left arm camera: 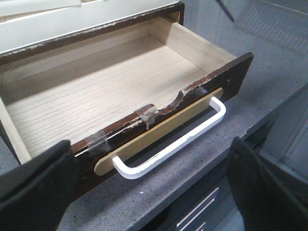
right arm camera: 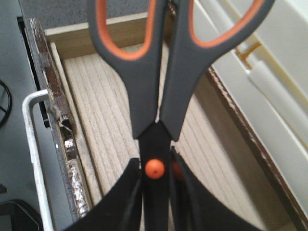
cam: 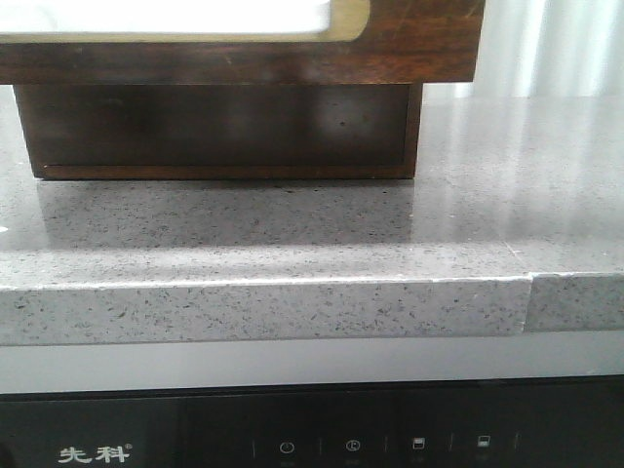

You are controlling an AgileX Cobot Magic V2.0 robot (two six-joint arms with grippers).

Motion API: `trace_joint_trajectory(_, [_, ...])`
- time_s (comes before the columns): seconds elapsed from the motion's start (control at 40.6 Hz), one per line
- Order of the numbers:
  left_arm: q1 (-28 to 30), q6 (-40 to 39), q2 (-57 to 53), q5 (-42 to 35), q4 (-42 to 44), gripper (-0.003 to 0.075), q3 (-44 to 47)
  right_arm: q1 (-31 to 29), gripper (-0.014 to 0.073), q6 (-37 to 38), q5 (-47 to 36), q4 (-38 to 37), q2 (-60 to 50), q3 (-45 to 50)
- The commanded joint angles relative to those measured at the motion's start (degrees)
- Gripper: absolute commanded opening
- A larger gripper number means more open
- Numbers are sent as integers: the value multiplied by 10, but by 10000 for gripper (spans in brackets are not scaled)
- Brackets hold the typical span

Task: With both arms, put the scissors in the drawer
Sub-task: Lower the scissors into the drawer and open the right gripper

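The drawer (left arm camera: 96, 96) is pulled open on the grey counter, and its pale wood floor is bare. Its chipped dark front carries a tan strip and a white handle (left arm camera: 168, 149). My left gripper (left arm camera: 154, 192) is open and empty, its black fingers (left arm camera: 33, 187) spread either side of the handle and just in front of it. My right gripper (right arm camera: 155, 166) is shut on the scissors (right arm camera: 151, 82) at the orange pivot. It holds them above the drawer floor (right arm camera: 106, 125), orange-lined loops pointing away. The drawer front (cam: 419, 44) fills the top of the front view; no gripper shows there.
The speckled grey counter (cam: 292, 234) has a front edge with a dark appliance panel (cam: 312, 439) below it. A white chest body (right arm camera: 284, 82) stands behind the drawer. Cabinet fronts with metal handles (left arm camera: 202, 211) lie below the counter edge.
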Motion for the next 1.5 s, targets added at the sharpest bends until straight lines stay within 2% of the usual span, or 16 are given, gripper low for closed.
trace_joint_trajectory(0.0, [-3,0,6,-47,-11,596,-20,38,5,-8,-60,-38,8,-16])
trace_joint_trajectory(0.222, [-3,0,6,-47,-11,596,-20,82,5,-8,-78,-158,69,-16])
trace_joint_trajectory(0.764, [-3,0,6,-47,-11,596,-20,82,15,-6,-19,-252,113,-16])
trace_joint_trajectory(0.837, [-3,0,6,-47,-11,596,-20,82,78,-3,-19,-251,113,-16])
trace_joint_trajectory(1.01, [-3,0,6,-47,-11,596,-20,82,349,1,-24,-252,113,-16])
trace_joint_trajectory(1.059, [-3,0,6,-47,-11,596,-20,82,389,1,-26,-252,113,-16])
trace_joint_trajectory(1.281, [-3,0,6,-47,-11,596,-20,82,402,12,-28,-250,112,-16])
trace_joint_trajectory(1.478, [-3,0,6,-47,-11,596,-20,82,402,60,-31,-250,89,-16])
